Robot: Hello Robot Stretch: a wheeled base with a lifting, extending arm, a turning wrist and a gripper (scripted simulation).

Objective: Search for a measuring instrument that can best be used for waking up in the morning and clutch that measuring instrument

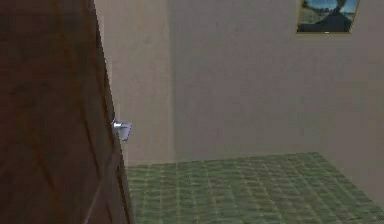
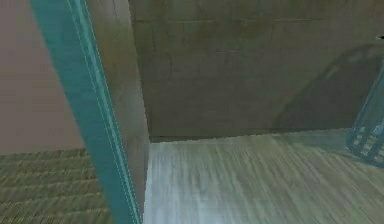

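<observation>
Two walls: a plain beige plaster wall stands ahead in the forward view; a darker grey-brown panelled wall backs the arm side view.
Door: a tall dark brown wooden door stands very near at the forward view's left.
Floors: a green checked tiled floor runs to the beige wall; a pale grey wood-plank floor meets the darker wall.
Upright: a teal painted upright strip, probably a door's edge or frame, slants across the arm side view's left.
Slatted thing: a teal-blue slatted object is cut off at the arm side view's right edge; what it is cannot be told.
Picture: a small framed picture hangs high on the beige wall.
Handle: a small silvery door handle juts from the door's edge.
Measuring instrument: where it is cannot be told from here.
Gripper: its state cannot be told.
Progress: judged to be in the search stage, at a doorway; finding, approaching and grasping are all left.
</observation>
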